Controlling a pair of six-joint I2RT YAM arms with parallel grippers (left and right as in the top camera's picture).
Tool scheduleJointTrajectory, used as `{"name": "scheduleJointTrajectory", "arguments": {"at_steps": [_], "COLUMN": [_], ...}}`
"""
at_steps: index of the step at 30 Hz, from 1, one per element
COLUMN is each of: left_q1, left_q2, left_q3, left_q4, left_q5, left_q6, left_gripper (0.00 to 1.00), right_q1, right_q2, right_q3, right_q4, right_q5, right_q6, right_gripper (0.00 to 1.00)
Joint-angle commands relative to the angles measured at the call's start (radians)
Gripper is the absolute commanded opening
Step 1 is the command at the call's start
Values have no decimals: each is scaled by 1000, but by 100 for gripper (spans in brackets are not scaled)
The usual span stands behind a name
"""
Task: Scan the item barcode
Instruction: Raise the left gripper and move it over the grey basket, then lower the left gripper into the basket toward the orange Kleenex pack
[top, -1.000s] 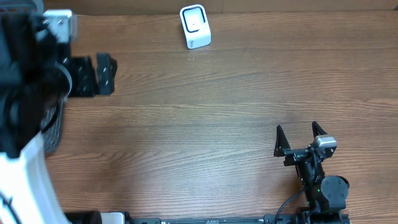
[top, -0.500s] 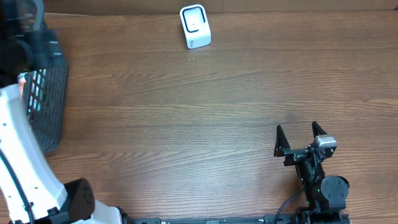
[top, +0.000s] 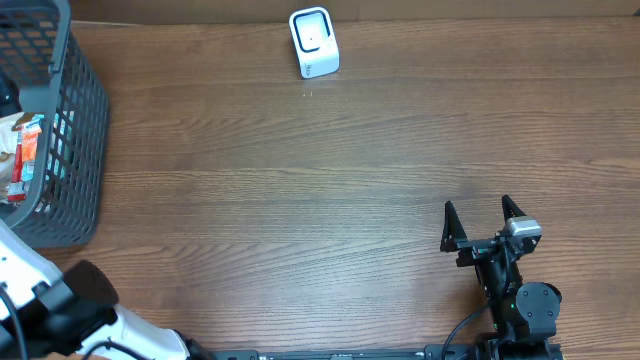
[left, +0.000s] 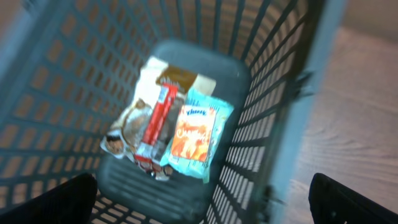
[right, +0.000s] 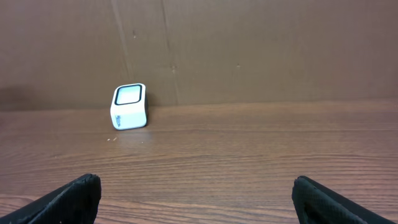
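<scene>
The orange-and-teal packet (left: 198, 132) was spotted straight below the left gripper (left: 199, 193), fingers spread wide, inside the grey mesh basket (left: 62, 74).

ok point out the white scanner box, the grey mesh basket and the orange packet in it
white box-shaped scanner (top: 313, 42), overhead view, top face
grey plastic mesh basket (top: 85, 130), overhead view, lattice side wall
orange and teal snack packet (left: 194, 134), left wrist view, orange front panel

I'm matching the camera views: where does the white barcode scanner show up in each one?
Overhead: white barcode scanner at top centre, by the far edge.
Left wrist: not in view; it looks into the basket.
Right wrist: white barcode scanner left of centre, near the back wall.
Shared landmark: the wooden tabletop.
</scene>
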Motion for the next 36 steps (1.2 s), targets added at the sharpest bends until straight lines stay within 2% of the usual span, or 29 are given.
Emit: {"name": "scheduleJointTrajectory", "arguments": {"at_steps": [1, 20, 30, 36], "left_q1": [29, 66, 94, 153], "left_q2": [68, 307, 300, 219], "left_q3": [14, 14, 14, 14], "left_q4": [-13, -70, -107, -124], "left_q5": [45, 65, 128, 216], "left_q6": [50, 74, 55, 36], "left_gripper": [100, 100, 100, 100], "right_q1": [5, 5, 5, 5], "right_q2": [-10, -10, -10, -10], "right_q3": [-10, -10, -10, -10], "right_q4": [3, 3, 3, 3], "right_q5": [2, 2, 2, 2], "right_q6": [7, 7, 7, 7], "right_gripper": [100, 100, 100, 100]}}
